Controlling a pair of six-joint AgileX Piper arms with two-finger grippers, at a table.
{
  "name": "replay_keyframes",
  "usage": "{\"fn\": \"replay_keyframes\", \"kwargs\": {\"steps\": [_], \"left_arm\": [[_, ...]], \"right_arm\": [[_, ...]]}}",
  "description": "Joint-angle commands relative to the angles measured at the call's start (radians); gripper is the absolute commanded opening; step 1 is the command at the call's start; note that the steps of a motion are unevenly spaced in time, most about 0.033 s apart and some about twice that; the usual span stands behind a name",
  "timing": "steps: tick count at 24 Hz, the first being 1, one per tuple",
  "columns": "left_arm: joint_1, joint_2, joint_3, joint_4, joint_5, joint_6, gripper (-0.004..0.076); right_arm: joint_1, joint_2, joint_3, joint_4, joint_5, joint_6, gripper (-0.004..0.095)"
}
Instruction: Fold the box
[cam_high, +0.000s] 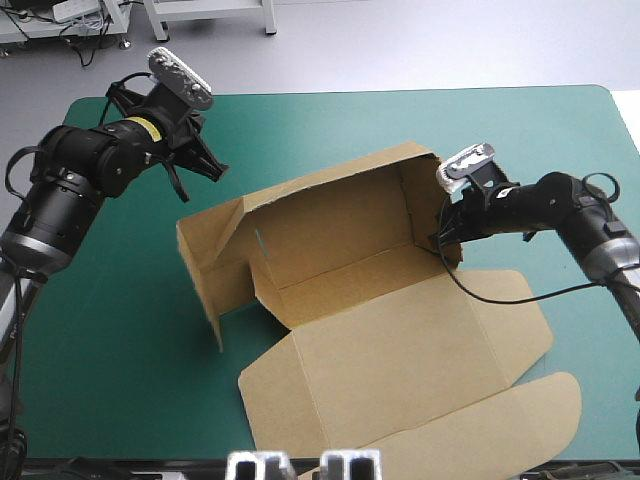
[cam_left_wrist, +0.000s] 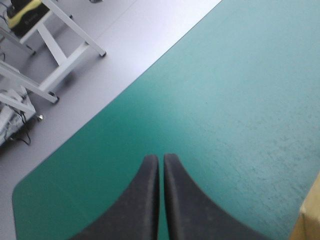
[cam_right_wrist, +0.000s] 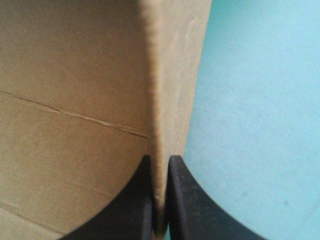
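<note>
The brown box (cam_high: 350, 270) lies mid-table with its back wall and right side wall raised, its left side wall folded outward and its lid flat toward the near edge. My right gripper (cam_high: 447, 237) is shut on the box's right side wall; in the right wrist view the wall's edge (cam_right_wrist: 159, 100) runs between the black fingers (cam_right_wrist: 131, 210) of my right gripper (cam_right_wrist: 160, 165). My left gripper (cam_high: 208, 160) hangs shut and empty above the teal-green cover, beyond the box's left wall. In the left wrist view, the left gripper (cam_left_wrist: 161, 159) points at bare cover, with a corner of the box (cam_left_wrist: 310, 220) beside it.
The flat lid (cam_high: 420, 370) and its rounded flap (cam_high: 500, 420) reach toward the table's near edge. Bare teal-green cover (cam_high: 110, 330) lies left of the box and along the far edge. White table legs (cam_left_wrist: 65, 55) stand on the floor beyond the far edge.
</note>
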Motion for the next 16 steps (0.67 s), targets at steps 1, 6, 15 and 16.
{"fn": "replay_keyframes", "kwargs": {"steps": [1,6,15,16], "left_arm": [[0.071,-0.04,-0.037,-0.112,0.004,0.005,0.0015],[0.163,-0.04,-0.035,-0.185,0.08,-0.033,0.0015],[0.22,-0.04,-0.029,-0.2,0.102,-0.096,0.0015],[0.22,-0.04,-0.025,-0.198,0.102,-0.096,0.0015]], "right_arm": [[-0.047,-0.038,-0.116,-0.06,0.18,0.148,-0.002],[-0.074,-0.01,-0.201,-0.15,0.351,0.266,-0.002],[-0.072,0.295,-0.374,-0.2,0.478,0.363,-0.002],[-0.072,0.332,-0.4,-0.2,0.492,0.375,-0.002]]}}
